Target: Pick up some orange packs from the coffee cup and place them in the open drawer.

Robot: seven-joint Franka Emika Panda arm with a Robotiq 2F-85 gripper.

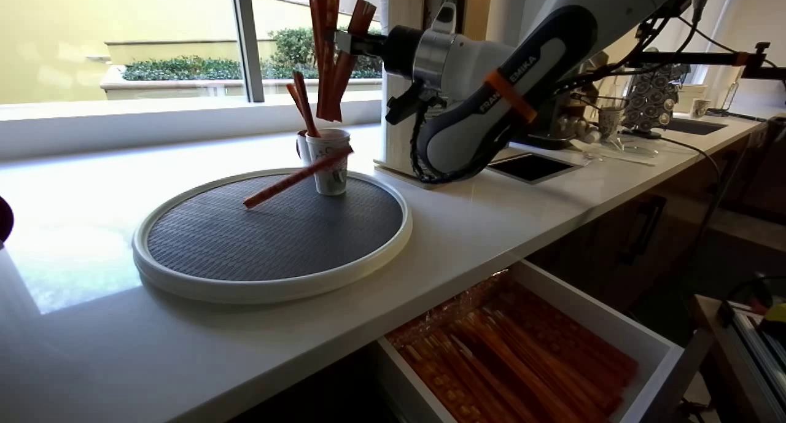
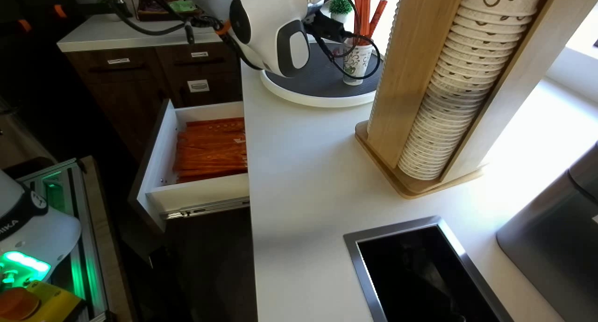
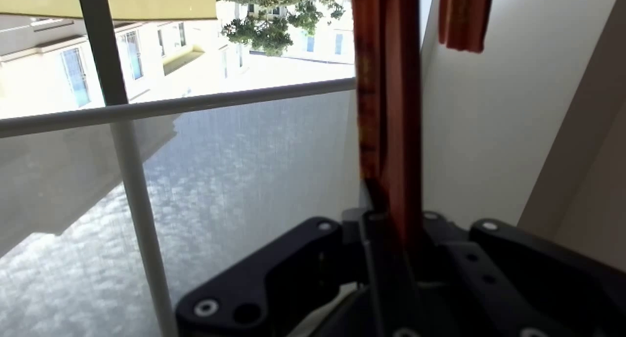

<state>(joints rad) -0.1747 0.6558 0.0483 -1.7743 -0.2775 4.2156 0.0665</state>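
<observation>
Presently holding a bundle of orange packs [image 1: 325, 61] in the snugly closed gripper [image 1: 338, 42], apparently clear of the coffee cup [image 1: 331, 182], leaving other packs [image 1: 305, 105] leaning therein and a stray pack [image 1: 295, 178] slanting over or on the tray [image 1: 270, 292], and awaiting carriage to and release into the open drawer [image 1: 595, 315].

Open drawer [image 2: 201, 190] w/ orange pkts [image 2: 212, 146], cup [image 2: 358, 61] on tray [image 2: 317, 84], arm [image 2: 268, 27] nr cup

In an exterior view, right of upper centre, I read "FRAN" and "EMIKA" on the robot arm [image 1: 552, 54]. Lower left of an exterior view, "MIKA" on a white robot body [image 2: 46, 233], cut by the frame edge.
</observation>
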